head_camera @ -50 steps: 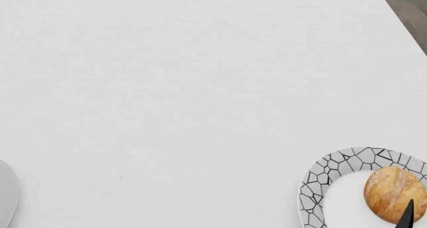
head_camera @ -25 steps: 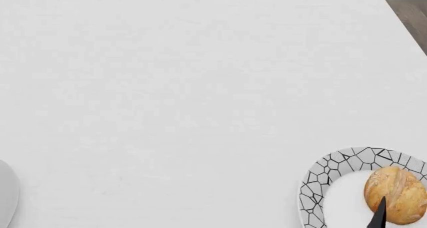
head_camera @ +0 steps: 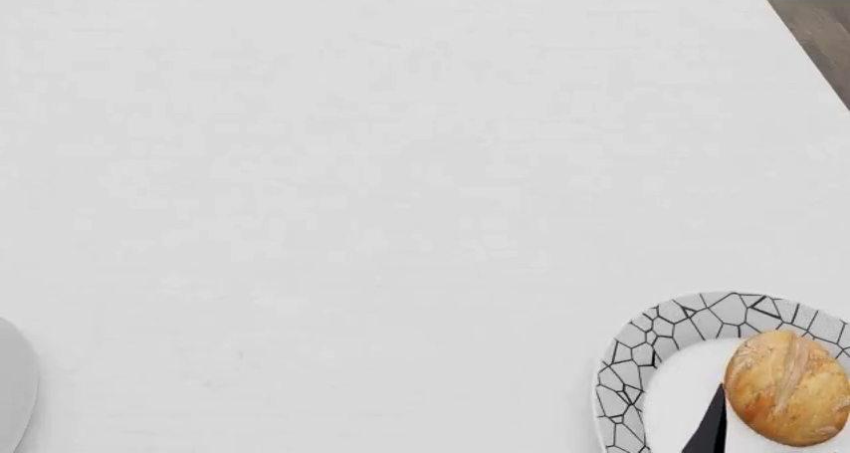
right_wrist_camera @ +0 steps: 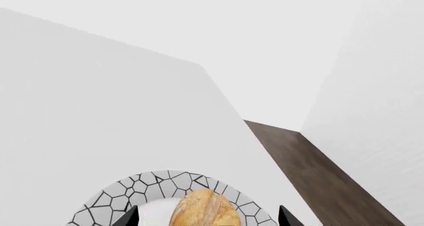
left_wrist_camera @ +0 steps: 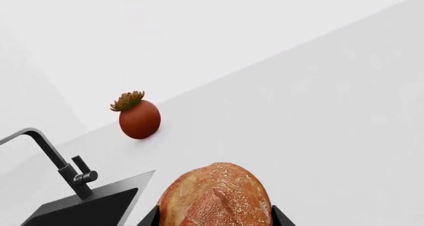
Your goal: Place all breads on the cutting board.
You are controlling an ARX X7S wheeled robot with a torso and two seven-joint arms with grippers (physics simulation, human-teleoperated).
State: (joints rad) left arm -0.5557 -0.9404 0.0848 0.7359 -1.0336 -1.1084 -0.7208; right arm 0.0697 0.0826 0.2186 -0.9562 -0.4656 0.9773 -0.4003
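The mosaic plate (head_camera: 635,358) runs off the head view's lower right corner. The dark roll (left_wrist_camera: 217,196) and sink (left_wrist_camera: 86,208) are cut by the left wrist view's edge.

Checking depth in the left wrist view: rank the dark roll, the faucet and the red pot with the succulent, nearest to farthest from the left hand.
1. Dark roll, between the left hand fingers.
2. Faucet, at the sink beside it.
3. Red pot, farther back near the wall.
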